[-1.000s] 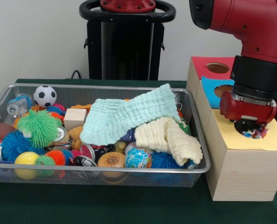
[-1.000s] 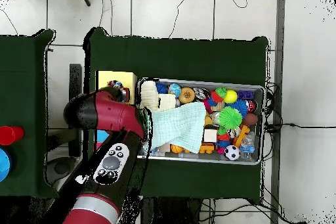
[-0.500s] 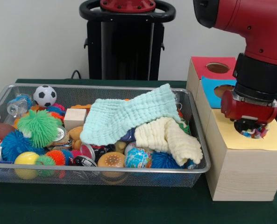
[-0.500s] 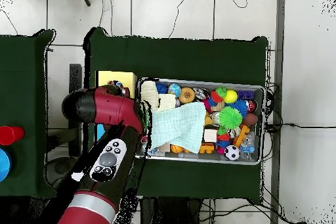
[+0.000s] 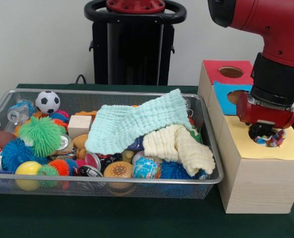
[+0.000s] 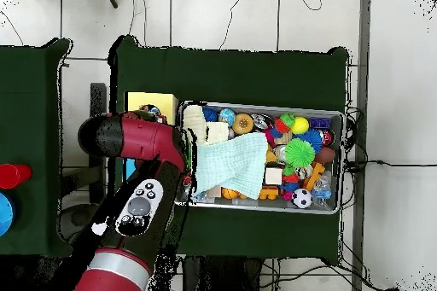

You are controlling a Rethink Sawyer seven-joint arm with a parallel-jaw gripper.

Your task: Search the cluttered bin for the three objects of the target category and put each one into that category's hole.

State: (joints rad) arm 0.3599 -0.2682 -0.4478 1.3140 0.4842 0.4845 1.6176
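Note:
My gripper (image 5: 264, 133) hangs just over the round hole in the yellow-topped wooden box (image 5: 246, 163), to the right of the bin. A polka-dot cloth bundle (image 5: 269, 141) sits in that hole right under the gripper; I cannot tell whether it is still held. The wire mesh bin (image 5: 112, 179) is full of toys, and no other polka-dot bundle shows in it. In the overhead view the arm (image 6: 136, 138) covers the gripper beside the yellow box (image 6: 145, 100), and the bin (image 6: 341, 161) lies to the right.
A mint waffle cloth (image 5: 137, 121) and a cream one (image 5: 179, 144) lie over the bin's right half. Spiky balls (image 5: 40, 134), a soccer ball (image 5: 47, 101) and a wooden block (image 5: 79, 125) fill the left. Blue (image 5: 225, 96) and red (image 5: 228, 72) boxes stand behind the yellow one.
The gripper has only turned slightly over the yellow box. The polka-dot bundle still sits inside the hole.

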